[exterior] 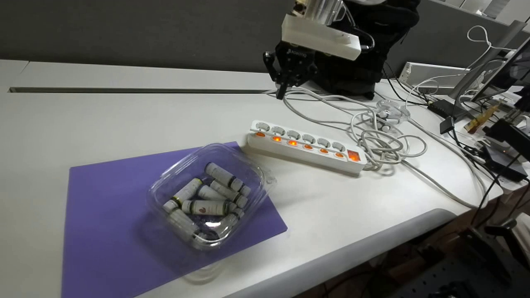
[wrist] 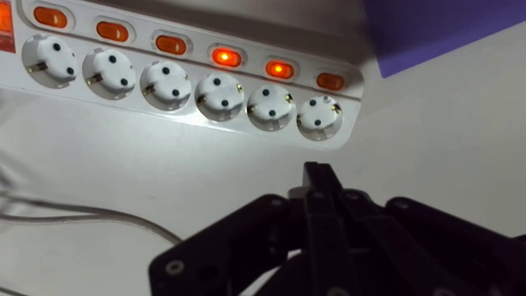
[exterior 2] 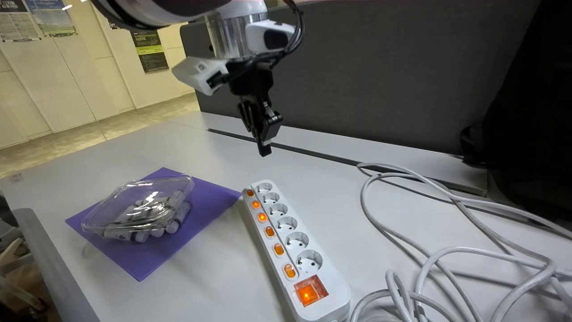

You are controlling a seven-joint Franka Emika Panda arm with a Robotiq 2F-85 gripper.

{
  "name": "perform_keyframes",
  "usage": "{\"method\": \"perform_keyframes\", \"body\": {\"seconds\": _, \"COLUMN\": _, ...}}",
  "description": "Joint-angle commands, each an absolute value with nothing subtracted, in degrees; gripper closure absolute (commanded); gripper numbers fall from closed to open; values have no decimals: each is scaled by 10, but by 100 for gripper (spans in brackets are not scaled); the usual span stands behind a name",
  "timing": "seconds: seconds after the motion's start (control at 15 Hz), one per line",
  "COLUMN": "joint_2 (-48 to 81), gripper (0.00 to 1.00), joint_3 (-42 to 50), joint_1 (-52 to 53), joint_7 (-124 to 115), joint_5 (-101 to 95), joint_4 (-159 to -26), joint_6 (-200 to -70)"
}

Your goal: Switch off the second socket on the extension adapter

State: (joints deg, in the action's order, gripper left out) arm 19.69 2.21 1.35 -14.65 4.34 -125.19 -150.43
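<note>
Wrist view shows the gripper point(wrist: 317, 166) narrow: its fingers point(wrist: 322, 230) lie drawn together, the tips hanging above the white table point(wrist: 435, 156), beside the extension adapter point(wrist: 192, 68) and apart from it. They are near the end away from the main switch point(exterior 2: 308, 293); how high they are is hard to tell. Counted from that end, the 2nd switch point(wrist: 279, 70) and the 3rd switch point(wrist: 226, 57) glow — 2 bright out of 6, the remaining 4 dull orange. The 2nd socket point(wrist: 269, 107) sits right beside its switch. The main switch is lit as well in both exterior views.

Both exterior views show the adapter lying flat on the table, its 6 sockets point(exterior 2: 286, 223) facing up, between a purple sheet point(exterior: 107, 215) and a tangle of pale cable point(exterior 2: 402, 294). A corner of the sheet is just beside the adapter's end; the cable gathers close to the main-switch end. On the sheet stands a clear plastic container point(exterior: 244, 165) with small white tubes point(exterior: 205, 207) jumbled inside — they lie at mixed angles. In an exterior view a black bag point(exterior: 385, 37) stands on the table behind the gripper, in front of a grey partition point(exterior: 145, 29).
</note>
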Motion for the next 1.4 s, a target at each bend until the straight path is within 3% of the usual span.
{"method": "perform_keyframes", "body": {"seconds": 0.0, "joint_2": 202, "gripper": 100, "joint_3": 40, "joint_1": 21, "joint_7": -159, "joint_5": 23, "joint_4": -1288, "joint_6": -1534}}
{"method": "perform_keyframes", "body": {"seconds": 0.93, "joint_2": 271, "gripper": 100, "joint_3": 40, "joint_1": 20, "joint_7": -70, "joint_5": -1, "joint_4": -1299, "joint_6": -1575}}
{"method": "perform_keyframes", "body": {"seconds": 1.33, "joint_2": 240, "gripper": 100, "joint_3": 33, "joint_1": 24, "joint_7": -20, "joint_5": -30, "joint_4": -1348, "joint_6": -1617}}
